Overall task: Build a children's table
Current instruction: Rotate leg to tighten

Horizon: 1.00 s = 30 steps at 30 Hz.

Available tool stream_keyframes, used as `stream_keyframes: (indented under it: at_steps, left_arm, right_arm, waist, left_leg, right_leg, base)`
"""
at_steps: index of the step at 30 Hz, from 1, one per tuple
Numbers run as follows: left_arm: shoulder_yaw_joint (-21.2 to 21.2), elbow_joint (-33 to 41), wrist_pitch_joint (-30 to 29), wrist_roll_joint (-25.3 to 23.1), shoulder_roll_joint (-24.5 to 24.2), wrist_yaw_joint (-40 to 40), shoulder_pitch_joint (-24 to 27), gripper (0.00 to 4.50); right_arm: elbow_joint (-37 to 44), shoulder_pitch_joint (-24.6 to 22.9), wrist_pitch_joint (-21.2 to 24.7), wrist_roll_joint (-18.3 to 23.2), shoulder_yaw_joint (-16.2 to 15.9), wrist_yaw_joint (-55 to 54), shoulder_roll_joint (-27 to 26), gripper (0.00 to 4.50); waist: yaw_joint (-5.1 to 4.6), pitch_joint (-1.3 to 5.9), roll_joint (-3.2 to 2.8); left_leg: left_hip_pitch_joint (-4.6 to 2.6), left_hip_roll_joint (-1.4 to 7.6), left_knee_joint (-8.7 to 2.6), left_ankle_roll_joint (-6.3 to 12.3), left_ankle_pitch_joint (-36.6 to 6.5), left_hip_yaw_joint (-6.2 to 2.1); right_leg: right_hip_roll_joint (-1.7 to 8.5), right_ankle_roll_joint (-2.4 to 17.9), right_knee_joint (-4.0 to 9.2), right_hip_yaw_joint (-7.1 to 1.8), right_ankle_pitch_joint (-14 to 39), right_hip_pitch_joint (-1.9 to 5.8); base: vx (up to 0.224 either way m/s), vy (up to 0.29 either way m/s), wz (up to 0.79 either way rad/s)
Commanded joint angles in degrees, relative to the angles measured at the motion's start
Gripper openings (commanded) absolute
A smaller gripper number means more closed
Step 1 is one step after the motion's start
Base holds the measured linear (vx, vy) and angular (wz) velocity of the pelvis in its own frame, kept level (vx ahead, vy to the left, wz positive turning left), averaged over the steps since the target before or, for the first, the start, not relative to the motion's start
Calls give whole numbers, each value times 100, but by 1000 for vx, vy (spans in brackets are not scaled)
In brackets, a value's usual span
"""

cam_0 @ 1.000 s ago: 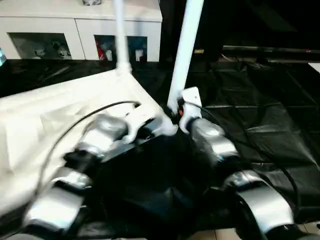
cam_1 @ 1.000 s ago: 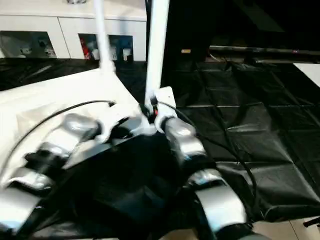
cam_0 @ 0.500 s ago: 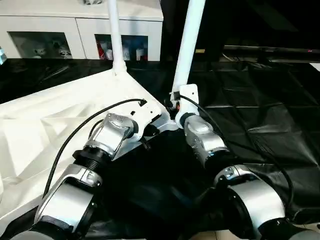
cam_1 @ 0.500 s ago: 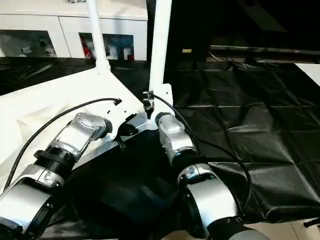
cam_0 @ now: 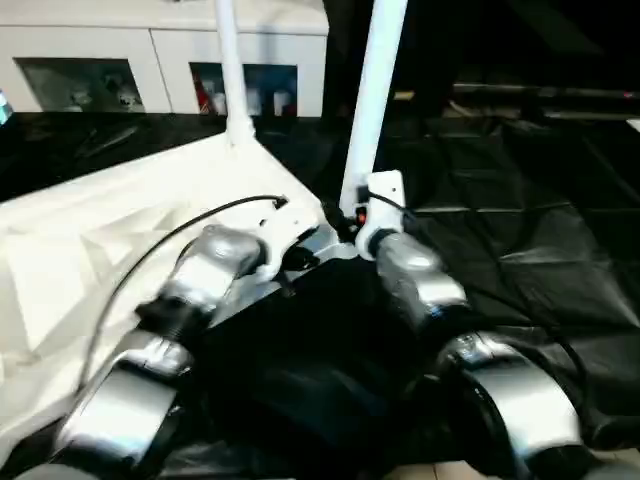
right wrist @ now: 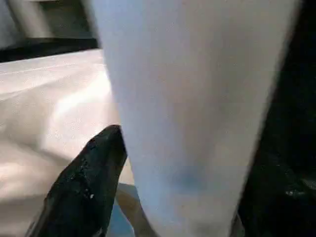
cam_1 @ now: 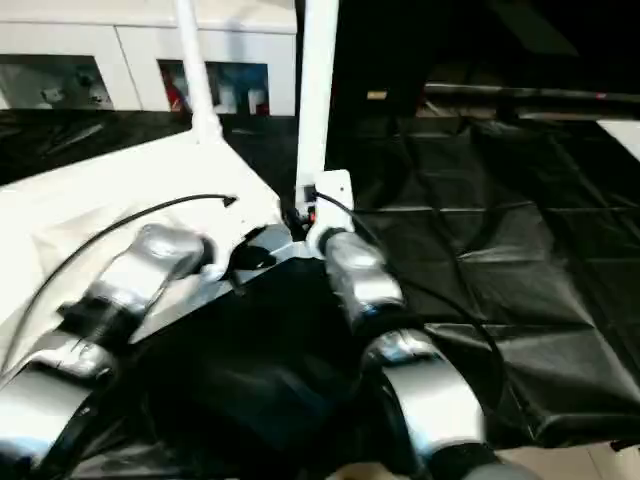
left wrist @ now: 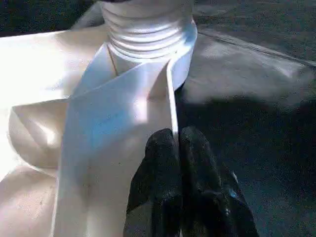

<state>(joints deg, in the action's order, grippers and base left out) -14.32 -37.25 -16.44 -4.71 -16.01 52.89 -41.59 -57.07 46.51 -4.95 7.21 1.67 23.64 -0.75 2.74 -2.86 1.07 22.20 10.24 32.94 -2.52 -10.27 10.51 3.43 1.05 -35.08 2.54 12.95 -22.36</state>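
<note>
The white tabletop [cam_0: 90,240] lies upside down on the left, ribs facing up. Two white legs stand upright in its corner sockets: one at the far corner [cam_0: 230,70], one at the near corner [cam_0: 372,100]. My right gripper [cam_0: 352,215] is at the base of the near leg; in the right wrist view that leg [right wrist: 192,98] sits against a black finger [right wrist: 84,187]. My left gripper [left wrist: 178,140] is shut on the tabletop's raised rim [left wrist: 170,98], just beside the threaded socket [left wrist: 148,29] of that same corner.
A white cabinet with glass doors [cam_0: 100,75] stands behind the tabletop. Black sheeting [cam_0: 520,230] covers the floor to the right and front. A black cable [cam_0: 200,215] loops over my left forearm. Dark furniture [cam_0: 540,95] runs along the back right.
The head camera has shaken and shifted a little. Both grippers stay at the near corner, the left on the rim and the right on the leg.
</note>
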Motion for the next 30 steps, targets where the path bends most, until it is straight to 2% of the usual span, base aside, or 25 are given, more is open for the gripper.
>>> stream_keyframes:
  at_steps: [1,2,3,4,5,7,8,9,10,11,14,16,17,20,25,26,29,30]
  left_arm:
    - [-69,462,578,327,16,686,64,0]
    - [-78,520,631,360,-23,791,115,0]
    - [-78,520,631,360,-23,791,115,0]
    - [-126,605,779,379,-152,977,233,0]
    - [-129,593,891,417,-209,1096,282,0]
    - [-109,585,924,464,-245,1177,318,0]
    - [-109,585,924,464,-245,1177,318,0]
    - [-73,569,998,564,-264,1334,359,0]
    - [-51,548,1058,605,-270,1395,379,0]
    - [-33,530,1121,652,-270,1465,398,0]
    - [-8,492,1222,696,-277,1570,429,0]
    - [-17,489,1266,719,-297,1689,486,0]
    - [-22,480,1270,725,-302,1714,491,0]
    - [-50,469,1275,746,-321,1862,512,0]
    - [-84,397,1374,662,-361,1969,483,0]
    - [-81,388,1376,659,-362,1976,475,0]
    - [-71,409,1368,663,-366,2020,475,0]
    - [-70,413,1368,663,-366,2025,475,0]
  right_arm:
    - [585,-167,236,108,-243,651,175,360]
    - [731,-243,325,121,-296,843,279,360]
    - [731,-243,325,121,-296,843,279,360]
    - [1214,-517,427,153,-479,1450,605,360]
    - [1544,-710,504,201,-607,1928,843,360]
    - [1917,-929,576,300,-745,2451,1093,360]
    - [1917,-929,576,300,-745,2451,1093,360]
    - [2337,-1200,749,454,-888,3071,1409,360]
    - [2528,-1337,863,494,-955,3363,1569,360]
    - [2647,-1441,900,493,-1012,3587,1703,360]
    - [2864,-1589,1043,489,-1060,3830,1886,360]
    - [3027,-1724,1124,476,-1119,4000,2086,360]
    - [3026,-1734,1123,467,-1132,4044,2119,360]
    - [2974,-1719,1109,370,-1156,3992,2188,360]
    - [2917,-1686,1208,287,-1147,3985,2205,360]
    - [2903,-1678,1244,301,-1130,3979,2195,334]
    - [2894,-1666,1307,385,-1081,3937,2167,326]
    - [2891,-1666,1309,398,-1072,3927,2160,304]
  waist:
    - [22,439,-72]
    - [76,436,-70]
    - [76,436,-70]
    - [128,435,-78]
    - [131,426,-85]
    - [197,416,-86]
    - [241,425,-94]
    - [225,417,-82]
    - [255,390,-60]
    - [271,384,-59]
    - [275,359,-43]
    - [281,346,-44]
    - [281,341,-64]
    - [268,341,-62]
    - [270,376,-67]
    - [281,385,-72]
    - [295,392,-76]
    - [301,394,-78]
  left_leg:
    - [-165,335,-245,803,140,-93]
    - [-145,345,-234,887,216,-93]
    - [-145,345,-234,887,216,-93]
    - [-151,352,-222,901,213,-97]
    - [-147,355,-217,901,187,-88]
    - [-149,378,-220,821,87,-80]
    - [-164,395,-212,765,39,-73]
    - [-144,391,-217,734,-6,-74]
    - [-129,384,-221,712,-247,-68]
    - [-126,390,-229,685,-292,-73]
    - [-105,371,-238,538,-544,-65]
    - [-130,376,-249,424,-736,-57]
    - [-136,379,-250,387,-782,-48]
    - [-136,368,-257,244,-851,-37]
    - [-121,357,-228,314,-560,-35]
    - [-118,357,-214,381,-465,-35]
    - [-117,358,-205,426,-430,-31]
    - [-124,361,-202,429,-435,-29]
  right_leg:
    - [498,1708,171,-256,-1949,314]
    - [496,1677,145,-253,-2089,323]
    - [496,1677,145,-253,-2089,323]
    - [483,1641,146,-232,-2026,320]
    - [473,1626,141,-233,-2014,310]
    - [455,1594,145,-221,-1839,308]
    - [467,1608,139,-220,-1757,279]
    - [473,1628,135,-220,-1659,273]
    - [475,1587,173,-224,-1352,289]
    - [494,1564,182,-228,-1225,287]
    - [507,1525,237,-242,-630,272]
    - [513,1444,287,-251,-155,246]
    - [516,1436,293,-255,-54,235]
    - [509,1371,319,-260,261,227]
    - [482,1428,248,-249,-298,239]
    - [476,1467,224,-242,-504,242]
    - [478,1498,210,-236,-618,245]
    - [478,1513,209,-234,-624,240]
  base:
    - [0,0,0]
    - [0,0,0]
    - [0,0,0]
    - [0,0,0]
    - [0,0,0]
    - [0,0,0]
    - [0,0,0]
    - [0,0,0]
    - [0,0,0]
    - [0,0,0]
    - [0,0,0]
    - [0,0,0]
    - [0,0,0]
    - [0,0,0]
    - [0,0,0]
    - [0,0,0]
    - [0,0,0]
    - [0,0,0]
